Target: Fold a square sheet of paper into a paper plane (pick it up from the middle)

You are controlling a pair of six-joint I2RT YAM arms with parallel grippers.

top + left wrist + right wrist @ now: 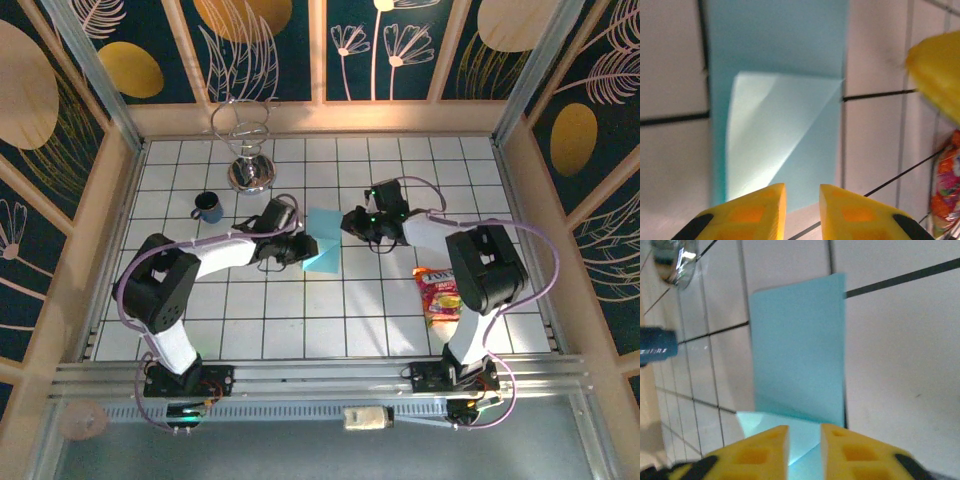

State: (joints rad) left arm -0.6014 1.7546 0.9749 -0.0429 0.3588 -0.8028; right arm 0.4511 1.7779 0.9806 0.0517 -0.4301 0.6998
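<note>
The square sheet of paper (323, 243) is light blue and lies flat on the white tiles mid-table, folded to a narrow rectangle. One corner is turned over as a paler triangular flap (775, 130). A paper plane shape is out of view. My left gripper (303, 247) sits at the sheet's left edge. In the left wrist view the left gripper (802, 205) is slightly open over the flap end of the sheet (780, 55), gripping nothing. My right gripper (351, 222) is at the sheet's upper right. The right wrist view shows the right gripper (804, 450) slightly open above the sheet (800, 350), gripping nothing.
An orange-red snack packet (438, 296) lies right of the sheet, by the right arm. A dark blue cup (208, 207) and a metal wire stand (249, 170) are at the back left. Wooden walls fence the tiled floor on three sides.
</note>
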